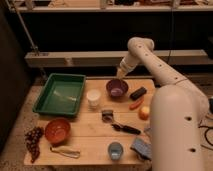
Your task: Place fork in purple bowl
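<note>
The purple bowl [117,88] stands at the back middle of the wooden table [90,137], its lilac inside showing. My gripper [121,74] hangs just above the bowl's far rim, pointing down, at the end of the white arm that arches over from the right. The gripper is shut. I cannot make out the fork anywhere, neither at the gripper nor in the bowl nor on the table.
Left of the bowl are a white cup [93,97] and a green tray [60,94]. An orange-red bowl [57,131], grapes [33,141] and a yellowish-handled tool [65,151] lie front left. A black-handled utensil [126,128], blue cup [115,150], sponge [141,147], orange fruit [145,112] and dark block [138,93] are to the right.
</note>
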`<control>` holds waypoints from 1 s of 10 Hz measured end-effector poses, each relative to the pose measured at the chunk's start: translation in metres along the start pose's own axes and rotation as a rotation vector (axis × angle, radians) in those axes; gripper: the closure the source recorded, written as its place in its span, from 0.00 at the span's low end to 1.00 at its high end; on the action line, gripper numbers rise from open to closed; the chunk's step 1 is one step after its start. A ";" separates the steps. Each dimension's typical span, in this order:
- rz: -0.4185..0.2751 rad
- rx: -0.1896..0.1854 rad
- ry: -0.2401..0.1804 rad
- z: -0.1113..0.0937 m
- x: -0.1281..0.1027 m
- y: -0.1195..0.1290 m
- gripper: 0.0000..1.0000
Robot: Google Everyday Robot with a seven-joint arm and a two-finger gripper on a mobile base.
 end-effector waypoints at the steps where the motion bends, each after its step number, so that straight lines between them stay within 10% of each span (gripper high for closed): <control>1: 0.006 0.009 0.025 0.004 0.012 0.011 0.99; 5: -0.029 0.019 0.098 -0.014 0.041 0.009 0.99; 10: -0.033 0.073 0.072 0.008 0.023 -0.005 0.97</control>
